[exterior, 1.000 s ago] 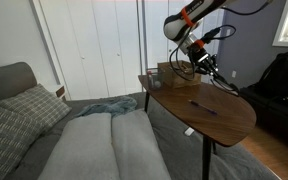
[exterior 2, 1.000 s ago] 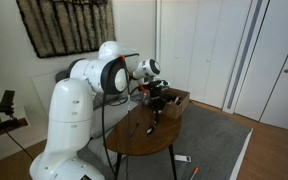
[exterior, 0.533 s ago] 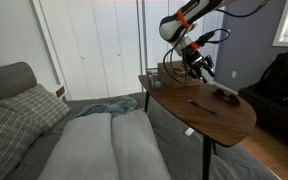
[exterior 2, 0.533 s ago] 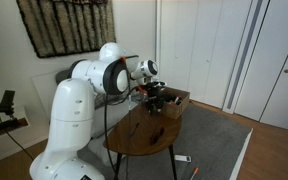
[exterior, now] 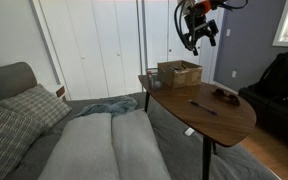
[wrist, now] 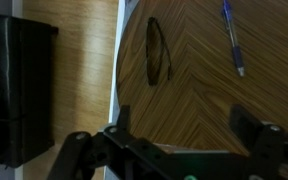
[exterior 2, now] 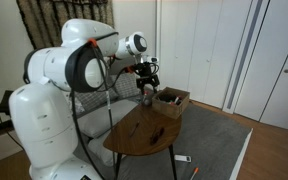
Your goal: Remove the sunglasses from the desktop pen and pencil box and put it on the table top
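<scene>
Small dark sunglasses (wrist: 158, 62) near reddish oval wooden tabletop (wrist: 199, 95) edge: light, fragile; I'd pinch the bridge. Gripper (wrist: 172, 142) apart, empty.

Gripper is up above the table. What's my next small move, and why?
Probably just ease the gripper a little further clear and stop. The sunglasses lie flat on the table top, outside the box and apart from the purple pen. The gripper is open and empty, so nothing seems left to grasp.
</scene>
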Motion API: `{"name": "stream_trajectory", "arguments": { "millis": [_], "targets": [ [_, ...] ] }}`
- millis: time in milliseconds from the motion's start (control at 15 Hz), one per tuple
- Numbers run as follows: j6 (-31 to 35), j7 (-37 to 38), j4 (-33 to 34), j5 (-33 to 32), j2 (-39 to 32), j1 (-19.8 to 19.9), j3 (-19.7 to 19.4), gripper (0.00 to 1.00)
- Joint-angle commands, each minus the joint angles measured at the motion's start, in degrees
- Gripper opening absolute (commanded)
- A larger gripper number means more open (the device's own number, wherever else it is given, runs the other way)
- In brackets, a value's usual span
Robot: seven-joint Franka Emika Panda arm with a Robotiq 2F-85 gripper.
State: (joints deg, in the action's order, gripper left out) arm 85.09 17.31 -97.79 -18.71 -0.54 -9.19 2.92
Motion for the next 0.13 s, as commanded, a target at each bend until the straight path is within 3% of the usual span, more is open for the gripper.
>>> {"name": "stream_trajectory", "arguments": {
  "millis": [0,67],
  "targets": [
    [10.19,-3.30,-8.91,0.62,9.91,1.37,1.22,1.00],
    [4.39,-1.56,-3.42,0.17,5.42,1.51,1.76,1.00]
  ]
}}
